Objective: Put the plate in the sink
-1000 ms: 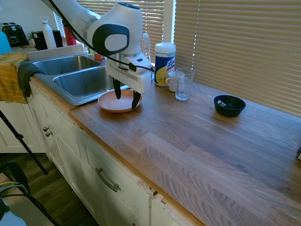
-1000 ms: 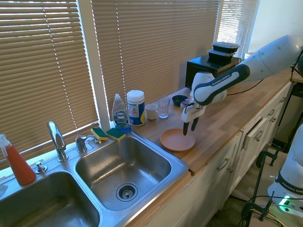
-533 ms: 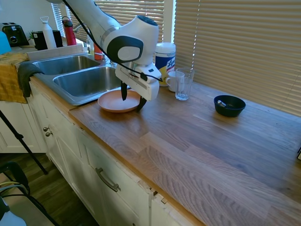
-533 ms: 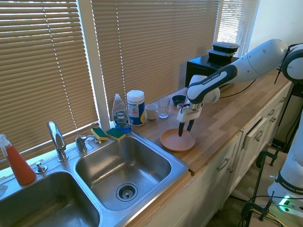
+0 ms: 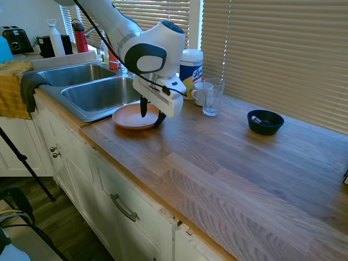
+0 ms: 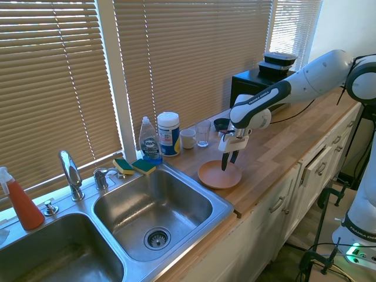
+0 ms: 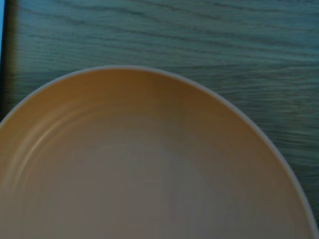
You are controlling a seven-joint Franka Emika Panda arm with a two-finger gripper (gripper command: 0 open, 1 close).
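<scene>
While the round peach-orange plate lies flat on the wooden bench just beside the rim of the stainless steel double-basin sink, the white arm's hand has tilted and sunk lower over the last second, so that one dark finger now stands inside the plate and the other at or just outside its far rim. The fingers are spread wide, straddling the rim without visibly pinching it, so the plate is not yet held. That suggests the grasp on the rim is about to be made, and the lift and carry into the basin remain. Both sink basins look empty apart from the drain. The small dark blue bowl farther along holds something small that cannot be made out.
</scene>
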